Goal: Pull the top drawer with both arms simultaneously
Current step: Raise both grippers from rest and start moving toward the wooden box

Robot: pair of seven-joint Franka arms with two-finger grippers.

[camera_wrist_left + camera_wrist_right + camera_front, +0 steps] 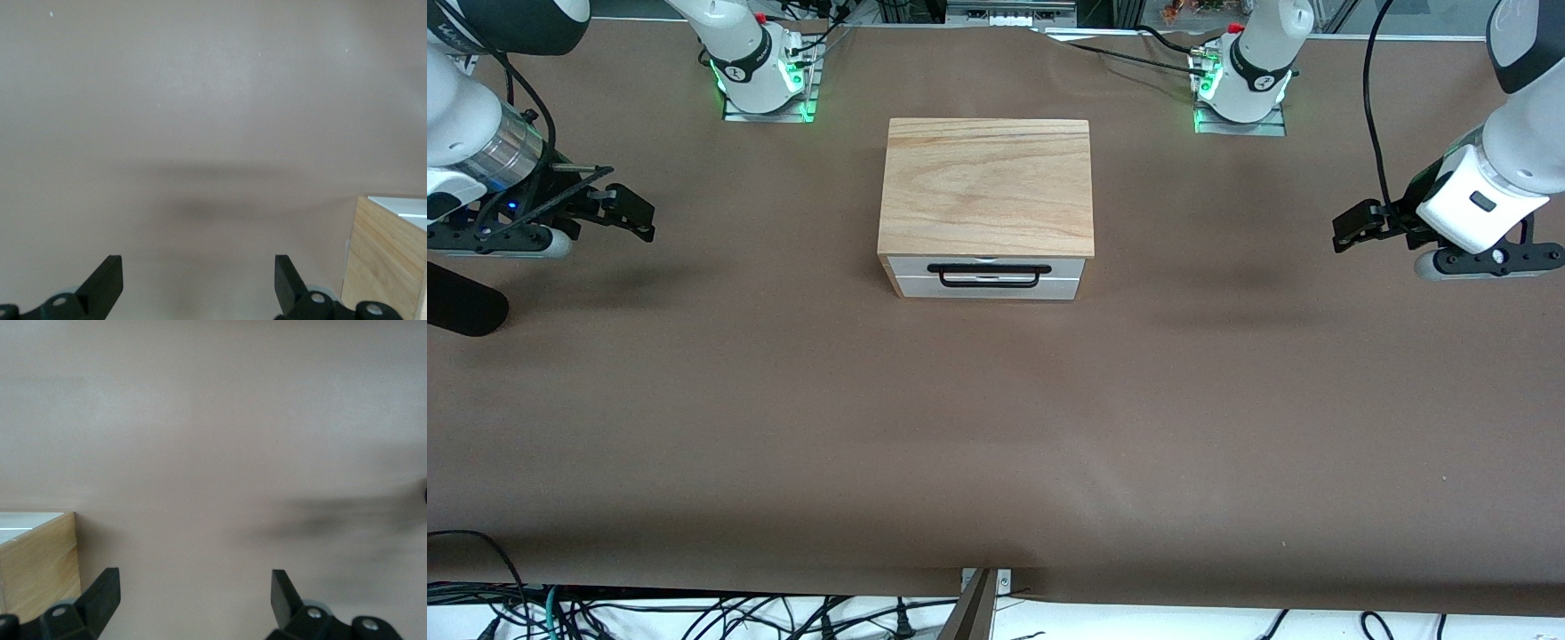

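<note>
The top drawer point(989, 267) sits shut in its wooden box point(987, 187) mid-table, its black handle point(987, 275) facing the front camera and untouched; the left gripper point(1362, 227) hangs over bare table toward its own end, fingers spread and empty; the right gripper point(624, 212) likewise at its end; the approach seems not yet begun; next, both must reach the handle together and clamp it.

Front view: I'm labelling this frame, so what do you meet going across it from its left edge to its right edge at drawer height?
Right end effector → top drawer with its black bar handle → left end effector.
</note>
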